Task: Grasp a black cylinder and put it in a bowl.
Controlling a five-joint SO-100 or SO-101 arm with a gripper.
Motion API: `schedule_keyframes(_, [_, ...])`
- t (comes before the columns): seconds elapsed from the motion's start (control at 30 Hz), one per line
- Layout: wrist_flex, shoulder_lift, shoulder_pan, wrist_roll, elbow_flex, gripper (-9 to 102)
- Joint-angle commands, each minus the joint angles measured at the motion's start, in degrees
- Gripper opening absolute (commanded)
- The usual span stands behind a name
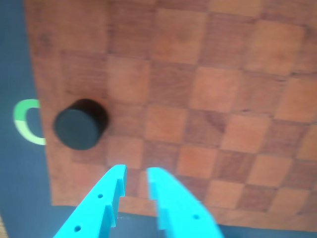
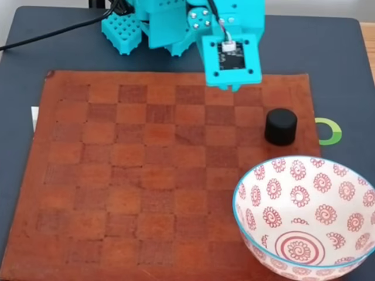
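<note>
Dark blue-grey surface, covered for the most part by a brown leather-look chessboard mat with light and dark squares; no brand, label or writing can be read anywhere.

Items, left to right in the fixed view:
- Black cable, running in from the left edge to the arm's base.
- Turquoise arm, seated at the far edge of the surface, its wrist carrying a small dark circuit board that faces the camera. Markings on the board are too small to read.
- Black cylinder, short, matte, flat-topped, upright on the mat near its right edge, right of and nearer the camera than the arm's wrist.
- Bowl, white with red spiral flowers and a thin light-blue rim, just in front of the cylinder, partly cut by the frame.
- Green and white ring mark on the surface, just beside the cylinder off the mat.

Wrist view: end effector, turquoise, jaws a narrow gap apart and holding nothing. The cylinder stands ahead of and left of the fingertips, clear of them; the ring mark lies further left.
</note>
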Motion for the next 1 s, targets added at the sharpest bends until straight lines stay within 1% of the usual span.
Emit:
schedule_keyframes(0.0, [-0.53,-0.88,-3.78,2.9,-3.52,12])
schedule_keyframes(0.2, [-1.41,-4.83,-9.4,5.19,-7.29,19])
schedule_keyframes(0.4, [-11.69,-9.58,-13.18,5.1,-6.68,27])
schedule_keyframes(0.7, [-16.35,-17.05,-14.68,5.1,-7.38,28])
schedule_keyframes(0.97, [-16.35,-21.27,-15.38,5.01,-6.68,28])
